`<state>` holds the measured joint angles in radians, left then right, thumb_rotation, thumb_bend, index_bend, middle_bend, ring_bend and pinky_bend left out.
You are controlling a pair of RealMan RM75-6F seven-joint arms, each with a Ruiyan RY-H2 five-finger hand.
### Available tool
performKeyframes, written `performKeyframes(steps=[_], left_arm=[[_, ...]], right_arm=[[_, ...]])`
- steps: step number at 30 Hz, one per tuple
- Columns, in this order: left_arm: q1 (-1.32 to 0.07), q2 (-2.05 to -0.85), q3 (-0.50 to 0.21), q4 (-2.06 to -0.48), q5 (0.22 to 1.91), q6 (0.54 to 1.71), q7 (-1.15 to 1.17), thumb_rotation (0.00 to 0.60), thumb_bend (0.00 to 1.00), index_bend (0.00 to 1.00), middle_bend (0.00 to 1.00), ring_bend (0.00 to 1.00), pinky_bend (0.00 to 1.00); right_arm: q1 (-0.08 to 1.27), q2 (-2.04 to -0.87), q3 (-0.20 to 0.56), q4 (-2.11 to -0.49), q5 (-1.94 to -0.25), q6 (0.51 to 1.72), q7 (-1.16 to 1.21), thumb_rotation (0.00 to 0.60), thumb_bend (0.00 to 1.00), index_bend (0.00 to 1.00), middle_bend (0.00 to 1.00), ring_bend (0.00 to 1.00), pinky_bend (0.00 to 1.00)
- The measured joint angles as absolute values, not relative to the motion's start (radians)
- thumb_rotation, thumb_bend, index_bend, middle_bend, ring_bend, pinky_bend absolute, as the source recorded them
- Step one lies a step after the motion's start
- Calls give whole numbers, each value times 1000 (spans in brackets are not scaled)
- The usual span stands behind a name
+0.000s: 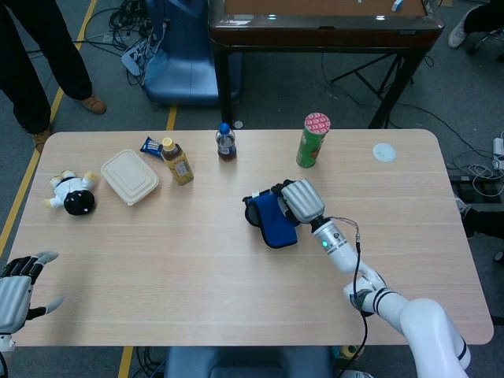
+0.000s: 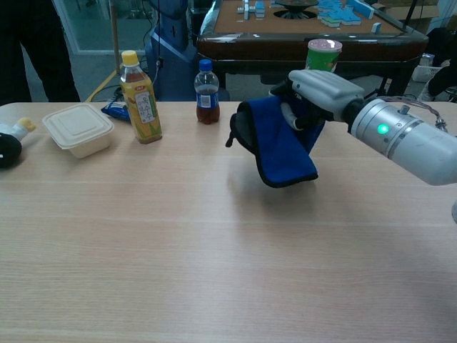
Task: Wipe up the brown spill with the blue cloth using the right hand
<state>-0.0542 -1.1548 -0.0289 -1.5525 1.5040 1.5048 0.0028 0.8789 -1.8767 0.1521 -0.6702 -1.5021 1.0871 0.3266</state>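
Right hand [image 2: 319, 89] grips blue cloth [image 2: 278, 143], seemingly lifted off table [image 2: 143, 236]; left hand [image 1: 16, 291] open, empty.

Grey floor [image 1: 71, 24] with yellow tape line [image 1: 24, 185] and loose cables [image 1: 126, 16]. Dark-framed table [image 1: 323, 27] behind the light wood table [image 1: 157, 260]; blue chair [image 1: 177, 71] beside it.

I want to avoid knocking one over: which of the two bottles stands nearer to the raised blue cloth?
The small dark cola bottle with blue cap; the yellow-capped bottle stands further left.

Matt wood-grain table [image 1: 157, 244], soft cloth [image 2: 275, 146]
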Motion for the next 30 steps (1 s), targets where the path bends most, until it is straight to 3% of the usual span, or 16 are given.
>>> performKeyframes(steps=[6,11,30], left_arm=[[-55,-1152,-29,-1558,1506,1506,6,600,127,237,223,206,160],[-59,-1156,-29,-1560,1509,1502,10,600,127,236,223,206,160],[-75,-1184,-23,-1541,1509,1474,1,600,127,237,223,206,160]], right_arm=[[867,-1762,201,-875,-1470,1128,253,600,697,624,557,482,660],[838,-1698,202,-956,-1445,1120,178,600,697,624,557,481,660],[717,-1719,144,-794,-1350,999,152,600,697,624,527,450,639]])
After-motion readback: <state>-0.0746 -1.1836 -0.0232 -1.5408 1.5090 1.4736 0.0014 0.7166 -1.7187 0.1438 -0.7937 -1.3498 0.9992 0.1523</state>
